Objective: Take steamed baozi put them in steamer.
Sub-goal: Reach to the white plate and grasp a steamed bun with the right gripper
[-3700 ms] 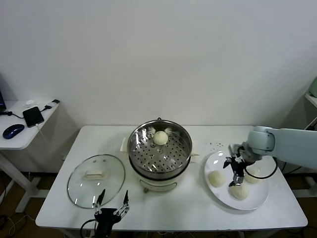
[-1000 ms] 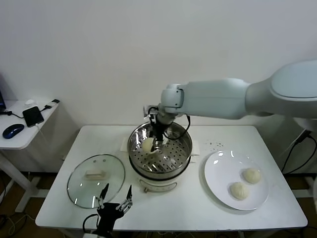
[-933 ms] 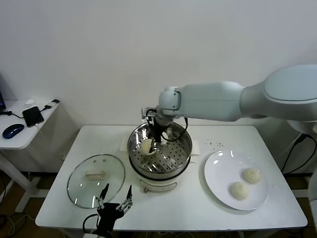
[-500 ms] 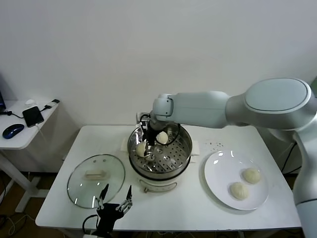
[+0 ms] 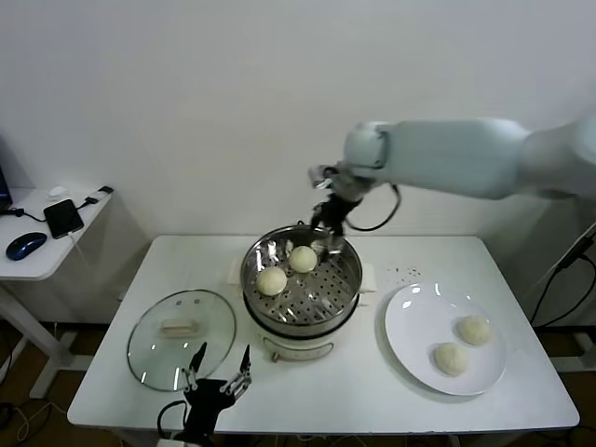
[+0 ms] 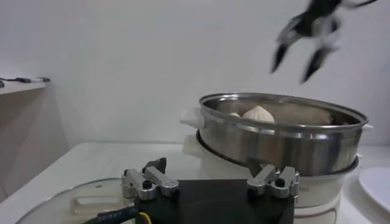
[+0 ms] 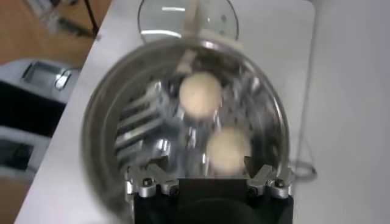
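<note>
At the table's near edge the left gripper (image 5: 216, 384) is parked, its fingers seen spread apart and empty, just in front of the glass lid (image 5: 181, 337), which lies flat on the white table (image 5: 354, 391). To the right on the table a white plate (image 5: 421, 321) carries two steamed baozi, one nearer (image 5: 451, 358) and one slightly farther back (image 5: 474, 330), close beside each other but not clearly touching.

In the middle of the table the steamer (image 5: 303, 328) is found, its steel pot open. On the perforated tray inside, two more baozi are seen: one toward the left side (image 5: 272, 280) and one farther back near the rear wall (image 5: 303, 259). They lie near each other, but they do not touch. In the left wrist view one domed top (image 6: 258, 114) is seen just above the pot's rim (image 6: 277, 124).

Above the steamer's rear rim the right gripper (image 5: 330, 226) is held, pointing downward, its fingers (image 6: 280, 56) parted with nothing between them. In the right wrist view both buns (image 7: 200, 94) (image 7: 228, 150) are shown below it, inside the pot (image 7: 100, 122)
</note>
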`<state>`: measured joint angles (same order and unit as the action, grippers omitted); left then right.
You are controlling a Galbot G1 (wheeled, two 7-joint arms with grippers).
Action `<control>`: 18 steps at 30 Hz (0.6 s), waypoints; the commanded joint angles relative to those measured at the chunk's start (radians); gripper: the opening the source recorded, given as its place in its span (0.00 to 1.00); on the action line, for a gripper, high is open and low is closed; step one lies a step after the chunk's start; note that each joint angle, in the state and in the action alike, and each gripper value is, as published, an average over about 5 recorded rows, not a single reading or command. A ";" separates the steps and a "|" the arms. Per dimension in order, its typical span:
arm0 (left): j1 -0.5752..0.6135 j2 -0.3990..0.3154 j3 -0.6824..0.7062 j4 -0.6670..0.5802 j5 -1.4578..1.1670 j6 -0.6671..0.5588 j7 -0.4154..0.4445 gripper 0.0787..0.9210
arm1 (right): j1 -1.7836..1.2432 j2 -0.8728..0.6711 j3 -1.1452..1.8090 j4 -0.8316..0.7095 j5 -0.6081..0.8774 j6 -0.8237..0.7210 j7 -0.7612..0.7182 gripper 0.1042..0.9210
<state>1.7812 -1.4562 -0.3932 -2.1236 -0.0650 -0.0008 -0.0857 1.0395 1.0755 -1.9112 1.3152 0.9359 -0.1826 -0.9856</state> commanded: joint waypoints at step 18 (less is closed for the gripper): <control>0.007 -0.015 -0.011 0.010 0.007 0.003 0.000 0.88 | -0.374 -0.615 0.035 0.241 -0.476 -0.099 0.180 0.88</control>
<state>1.7840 -1.4703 -0.4017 -2.1176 -0.0585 0.0041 -0.0850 0.9226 0.5885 -2.0276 1.5383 0.5911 -0.2362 -0.8973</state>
